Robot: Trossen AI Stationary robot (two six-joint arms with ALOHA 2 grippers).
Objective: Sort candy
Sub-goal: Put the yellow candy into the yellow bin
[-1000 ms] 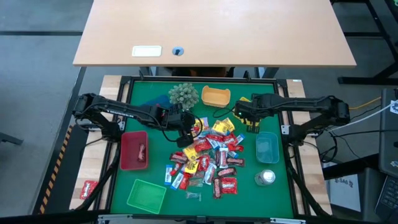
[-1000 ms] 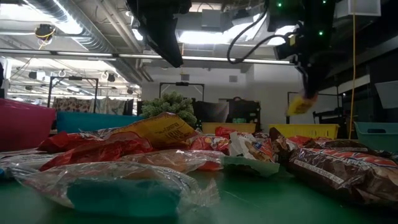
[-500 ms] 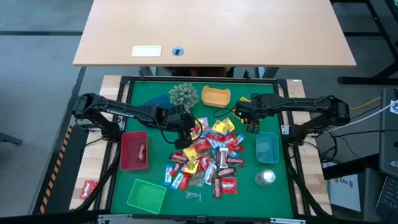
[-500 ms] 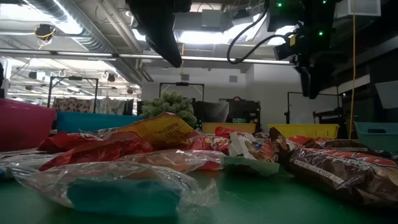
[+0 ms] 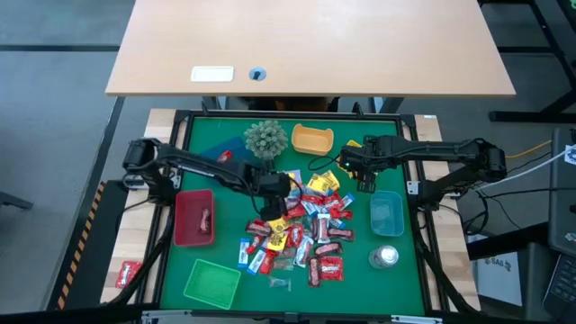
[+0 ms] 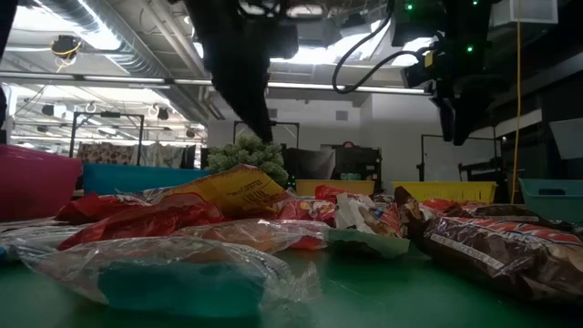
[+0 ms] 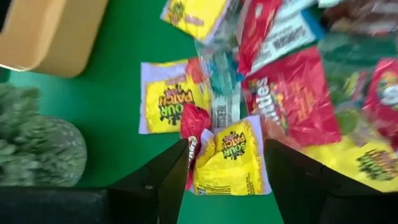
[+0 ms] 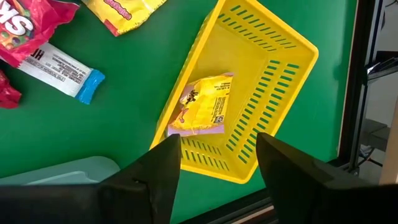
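Note:
The candy [image 5: 301, 229] lies in a loose heap of red, yellow, blue-white and silvery packets on the middle of the green mat. My left gripper [image 5: 275, 191] hangs open over the heap's far left part. In the left wrist view its fingers [image 7: 163, 182] stand on either side of a yellow packet [image 7: 231, 155] without touching it. My right gripper [image 5: 364, 180] is open above a yellow slotted tray [image 8: 273, 68] at the far right. One yellow packet [image 8: 202, 106] lies flat on that tray's floor.
A red tray [image 5: 193, 216] with one candy stands left and a green tray [image 5: 211, 282] near left. A blue tray [image 5: 387, 214] stands right, with an orange tray [image 5: 312, 139] and a spiky plant ball [image 5: 265, 138] at the far edge. A silvery round thing [image 5: 385, 256] lies near right.
My right gripper has let go of a yellow packet, which has dropped out of the low view. That gripper has stayed in place. My left gripper has come down toward the candy heap and a little toward the table's right.

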